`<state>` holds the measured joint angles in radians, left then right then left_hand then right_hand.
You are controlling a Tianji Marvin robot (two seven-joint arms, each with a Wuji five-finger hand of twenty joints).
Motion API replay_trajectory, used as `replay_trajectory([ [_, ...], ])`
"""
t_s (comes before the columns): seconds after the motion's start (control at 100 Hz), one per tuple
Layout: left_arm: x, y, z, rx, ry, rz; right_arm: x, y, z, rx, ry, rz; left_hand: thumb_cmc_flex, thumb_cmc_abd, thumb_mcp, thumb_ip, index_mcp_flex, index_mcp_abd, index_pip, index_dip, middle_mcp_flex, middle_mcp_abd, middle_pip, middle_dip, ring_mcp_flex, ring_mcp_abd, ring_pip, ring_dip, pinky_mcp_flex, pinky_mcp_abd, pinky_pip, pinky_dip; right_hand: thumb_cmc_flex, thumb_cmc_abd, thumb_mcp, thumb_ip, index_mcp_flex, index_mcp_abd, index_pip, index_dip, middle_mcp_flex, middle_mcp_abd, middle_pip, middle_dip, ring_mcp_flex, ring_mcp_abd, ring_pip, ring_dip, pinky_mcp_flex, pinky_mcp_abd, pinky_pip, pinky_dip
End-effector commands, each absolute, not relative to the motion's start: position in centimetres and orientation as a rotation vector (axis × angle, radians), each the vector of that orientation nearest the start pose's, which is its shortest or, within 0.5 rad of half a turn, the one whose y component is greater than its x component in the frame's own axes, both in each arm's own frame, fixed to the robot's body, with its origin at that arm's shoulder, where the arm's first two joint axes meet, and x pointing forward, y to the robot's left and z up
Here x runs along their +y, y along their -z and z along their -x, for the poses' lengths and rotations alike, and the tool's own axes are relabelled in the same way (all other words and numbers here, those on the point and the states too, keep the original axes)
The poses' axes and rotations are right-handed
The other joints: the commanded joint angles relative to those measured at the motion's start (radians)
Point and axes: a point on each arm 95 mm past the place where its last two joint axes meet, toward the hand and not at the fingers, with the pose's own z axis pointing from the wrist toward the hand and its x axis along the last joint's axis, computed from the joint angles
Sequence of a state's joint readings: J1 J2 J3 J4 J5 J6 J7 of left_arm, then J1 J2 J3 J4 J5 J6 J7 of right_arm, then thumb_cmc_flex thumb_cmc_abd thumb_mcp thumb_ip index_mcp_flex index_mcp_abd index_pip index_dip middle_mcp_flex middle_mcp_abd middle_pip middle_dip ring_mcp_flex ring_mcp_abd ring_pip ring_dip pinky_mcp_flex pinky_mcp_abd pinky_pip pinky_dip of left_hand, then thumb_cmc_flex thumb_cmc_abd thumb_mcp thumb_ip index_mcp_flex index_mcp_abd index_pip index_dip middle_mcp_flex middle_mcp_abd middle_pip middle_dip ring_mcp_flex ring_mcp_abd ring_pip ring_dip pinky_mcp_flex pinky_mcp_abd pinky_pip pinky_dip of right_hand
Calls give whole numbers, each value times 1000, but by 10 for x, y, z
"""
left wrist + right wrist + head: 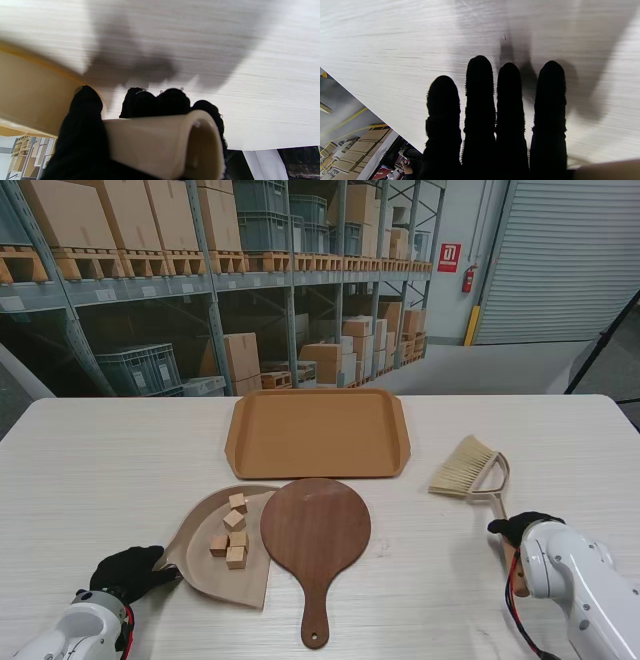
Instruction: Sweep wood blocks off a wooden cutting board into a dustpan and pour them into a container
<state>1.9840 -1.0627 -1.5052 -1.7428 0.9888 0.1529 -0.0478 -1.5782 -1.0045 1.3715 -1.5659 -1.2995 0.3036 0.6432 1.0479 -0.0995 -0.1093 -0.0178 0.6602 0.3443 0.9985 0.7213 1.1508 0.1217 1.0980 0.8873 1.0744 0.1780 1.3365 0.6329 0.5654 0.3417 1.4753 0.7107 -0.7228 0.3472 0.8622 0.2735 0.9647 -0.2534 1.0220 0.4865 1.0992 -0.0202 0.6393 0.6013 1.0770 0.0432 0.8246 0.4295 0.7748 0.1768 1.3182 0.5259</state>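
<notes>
Left hand, black glove, sits at the near left of the desk and is wrapped around the dustpan handle; the left wrist view shows the fingers curled over the cream handle tube with the thumb on the other side. Right hand, near right, lies over the brush handle; the right wrist view shows four fingers straight and flat toward the desk, so whether it grasps the handle cannot be told.

Board is the landmark: round dark wood, handle pointing toward the robot, bare on top. Dustpan lies just left of the board, its edge touching or slightly under the board's left rim. Five or so blocks sit inside the dustpan, clustered near the board side. Brush lies right of the board, well apart, bristles pointing away and to the left.

Tray, orange-brown, lies just beyond the board, nothing in it. Beyond the desk: warehouse shelves with boxes and crates.
</notes>
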Motion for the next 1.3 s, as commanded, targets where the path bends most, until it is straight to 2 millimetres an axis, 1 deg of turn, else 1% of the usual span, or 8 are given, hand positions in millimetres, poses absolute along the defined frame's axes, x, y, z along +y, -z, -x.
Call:
replay_trajectory([
  [0.0,102,386,-292,1441,1041,1580,-133,356,-391,1637,-445,-1572,145,107,109,15,155,15,24,-7,77,-117,220,0,88,-157,80,21,-2,1,54,-11,-169,351,708,-4,-40,-25,-29,-19,-20,17,35,-22,-2,-11,-4,29,-5,-5,-11,29],
  [0.4,101,386,-291,1440,1041,1580,-133,358,-390,1635,-450,-1574,144,108,109,15,154,16,23,-7,77,-116,220,0,85,-154,79,22,-3,1,54,-10,-399,351,708,-151,50,47,-186,102,-6,27,48,-53,7,0,0,43,3,-8,-4,35],
  [0.93,101,386,-291,1441,1040,1582,-133,361,-389,1603,-460,-1603,144,109,108,14,154,15,23,-7,75,-114,217,-1,85,-153,79,23,-4,2,53,-9,-464,350,598,-160,82,91,-267,208,5,57,40,-55,0,32,15,47,-3,-4,8,32],
  [1.07,102,386,-291,1441,1040,1583,-133,362,-389,1602,-463,-1611,144,109,108,14,153,14,23,-7,75,-114,217,-1,85,-153,79,23,-5,2,53,-9,-464,255,597,-162,83,99,-280,214,5,62,36,-54,-5,37,20,49,-8,-4,11,33],
  [1.09,102,386,-291,1441,1040,1582,-133,362,-389,1601,-464,-1612,145,109,109,14,153,14,23,-7,75,-114,217,-1,85,-153,79,23,-5,2,53,-9,-202,-12,561,-185,88,100,-294,237,7,62,32,-46,-5,38,24,47,-9,-4,15,31],
  [1.12,102,386,-291,1440,1040,1582,-133,363,-389,1599,-466,-1615,144,109,108,14,153,14,23,-7,75,-114,217,-1,85,-153,78,23,-5,2,53,-9,380,-571,245,-297,89,104,-295,238,7,65,32,-47,-5,41,27,49,-10,-6,17,31],
  [1.14,102,386,-291,1440,1040,1583,-133,363,-389,1597,-467,-1617,144,109,108,14,154,15,23,-7,75,-114,217,-1,85,-153,78,23,-6,2,52,-9,670,-676,-50,-339,90,105,-295,235,9,66,32,-47,-5,42,28,49,-10,-4,19,32],
  [1.29,102,386,-291,1441,1040,1583,-133,364,-389,1583,-472,-1626,145,109,108,14,154,15,23,-7,74,-113,216,-1,85,-153,78,23,-7,3,52,-9,736,-686,-190,-343,116,116,-284,235,28,69,38,-44,6,47,42,54,-3,-6,32,35],
])
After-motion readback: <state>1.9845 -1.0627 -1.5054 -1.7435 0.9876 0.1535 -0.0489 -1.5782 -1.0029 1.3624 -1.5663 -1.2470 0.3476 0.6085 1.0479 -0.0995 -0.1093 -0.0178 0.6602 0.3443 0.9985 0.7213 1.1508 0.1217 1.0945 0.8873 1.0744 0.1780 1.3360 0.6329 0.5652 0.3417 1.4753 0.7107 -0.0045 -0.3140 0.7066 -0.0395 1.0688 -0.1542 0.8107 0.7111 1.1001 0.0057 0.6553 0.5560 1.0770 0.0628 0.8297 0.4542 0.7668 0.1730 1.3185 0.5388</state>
